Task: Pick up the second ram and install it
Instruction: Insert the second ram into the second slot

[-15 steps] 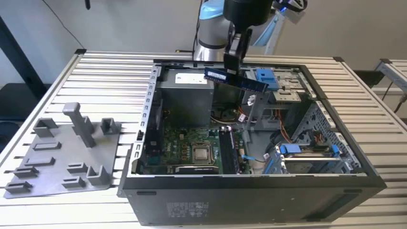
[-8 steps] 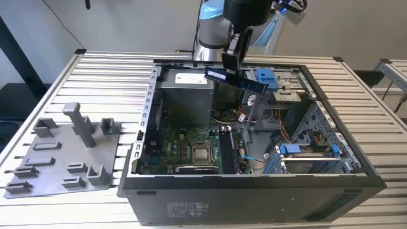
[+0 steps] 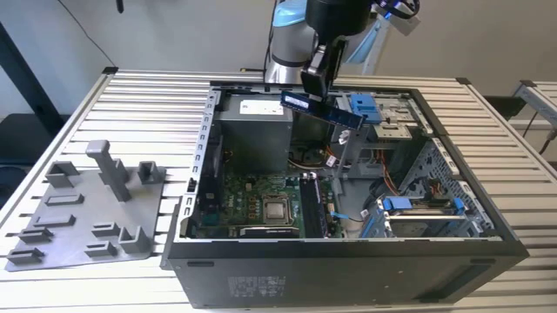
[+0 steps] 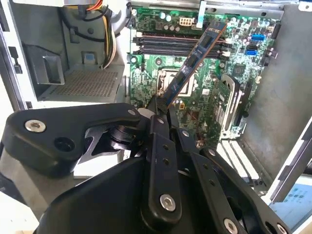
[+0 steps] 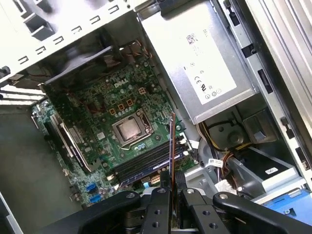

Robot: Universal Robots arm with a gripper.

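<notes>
Second ram, a long, thin blue-green circuit-board stick (image 3: pixel 324 111), hangs tilted in the air above the open black computer case (image 3: pixel 261 280). It is over the green motherboard (image 4: pixel 146 87) and not seated. My black tool (image 4: pixel 161 105) pinches its flat faces near the middle. I judge it light, stiff and brittle, with a fragile contact edge, so a firm but gentle pinch clear of that edge suits it.

The second ram (image 3: pixel 322 109), a long, thin, dark blue-green stick, is tilted in the air above the open computer case (image 3: pixel 348 274). It is pinched near its middle in the gripper (image 4: pixel 163 109), and both ends are free.
</notes>
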